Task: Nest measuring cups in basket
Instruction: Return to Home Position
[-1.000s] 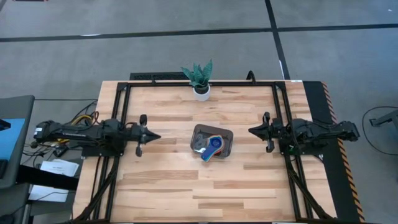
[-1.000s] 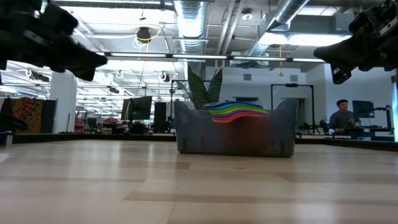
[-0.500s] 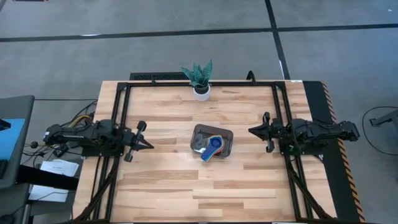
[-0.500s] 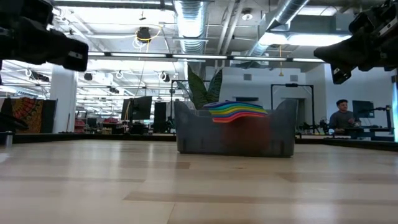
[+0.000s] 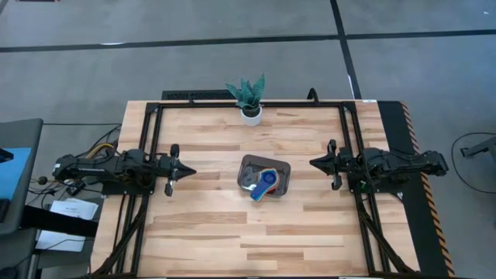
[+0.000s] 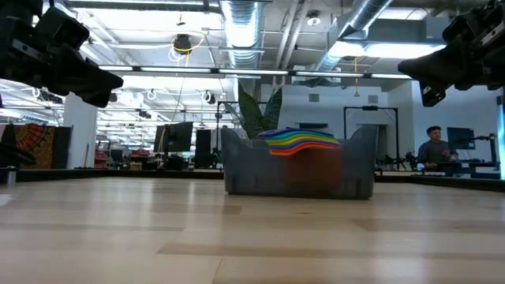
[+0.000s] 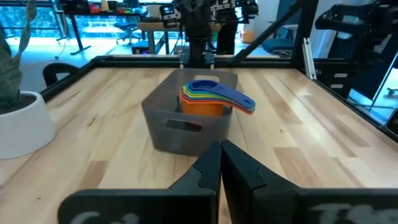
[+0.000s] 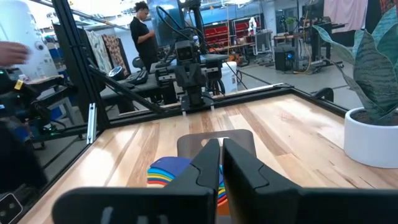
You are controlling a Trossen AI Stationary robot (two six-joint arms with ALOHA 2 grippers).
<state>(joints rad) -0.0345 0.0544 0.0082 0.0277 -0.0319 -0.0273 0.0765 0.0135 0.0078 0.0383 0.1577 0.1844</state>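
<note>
Cups (image 5: 265, 183) sit stacked in the basket (image 5: 263, 157), handles poking over its rim; a knock there could tip the stack out. Left gripper (image 5: 186, 171) and right gripper (image 5: 313, 163) hang well apart on either side of it, the left shut, the right slightly open, both empty, so that seems unlikely.

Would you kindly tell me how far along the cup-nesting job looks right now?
Done: the measuring cups sit nested in one stack inside the basket. In hand: nothing; the left gripper is shut and the right gripper slightly open, both empty, clear on either side. Left: no loose cup shows, so apparently nothing.
</note>
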